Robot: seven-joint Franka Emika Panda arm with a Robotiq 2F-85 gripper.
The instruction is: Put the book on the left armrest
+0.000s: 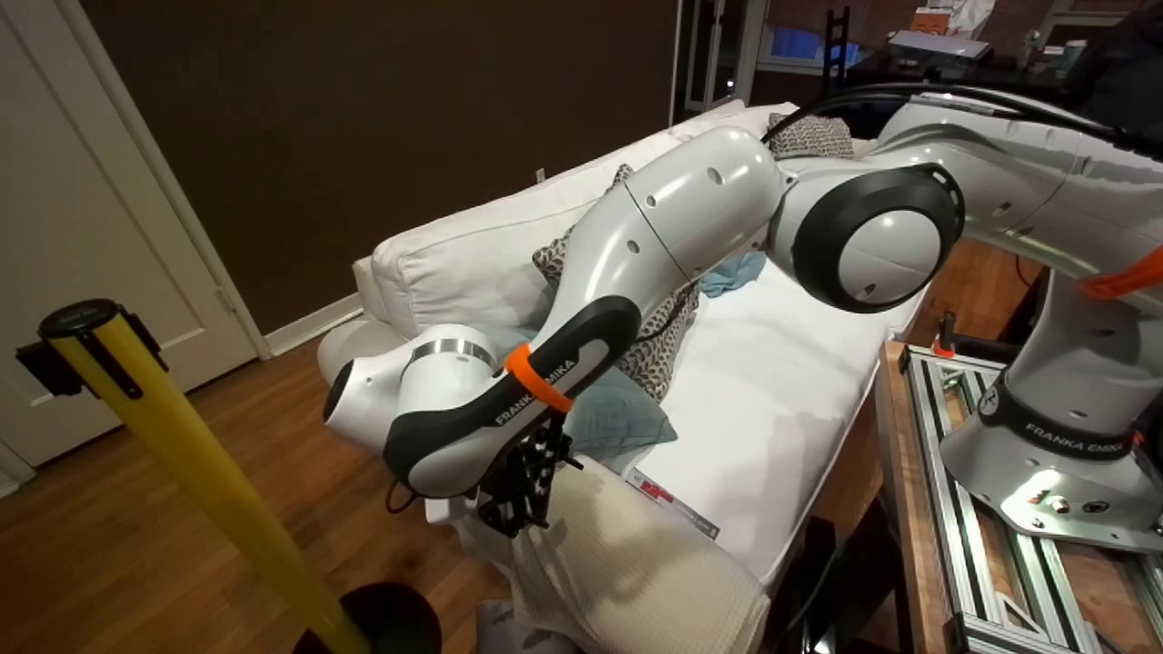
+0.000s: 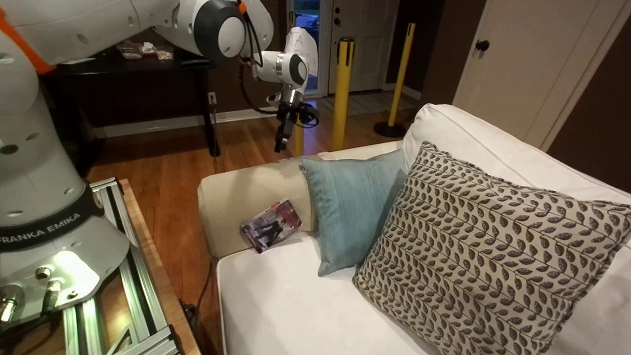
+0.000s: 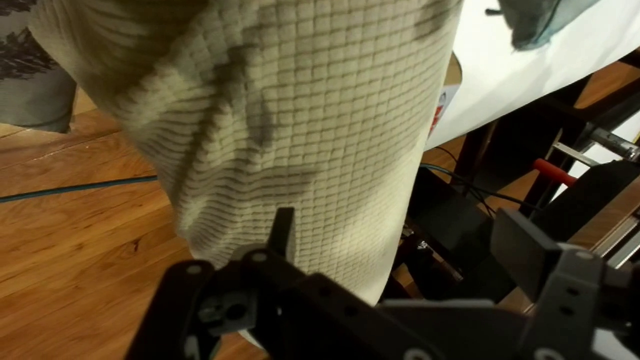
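Note:
The book (image 2: pixel 272 225) is small and thin, with a dark cover and red marks. It leans tilted against the inner side of the cream armrest (image 2: pixel 236 195), with its lower edge on the white seat. It also shows edge-on in an exterior view (image 1: pixel 672 502). In the wrist view only a sliver of the book (image 3: pixel 440 110) shows past the armrest (image 3: pixel 340 115); the rest is hidden. The armrest also shows in an exterior view (image 1: pixel 636 563), with wrinkled fabric. My gripper (image 2: pixel 281 143) is above the armrest's outer side, apart from the book. In the wrist view its jaws (image 3: pixel 405 237) are open and empty.
A blue cushion (image 2: pixel 350 212) stands beside the book against the armrest. A patterned grey cushion (image 2: pixel 493 246) leans on the backrest (image 1: pixel 491 245). A yellow post (image 1: pixel 200 454) stands on the floor beyond the armrest. The robot's table (image 1: pixel 909 509) stands at the sofa's front.

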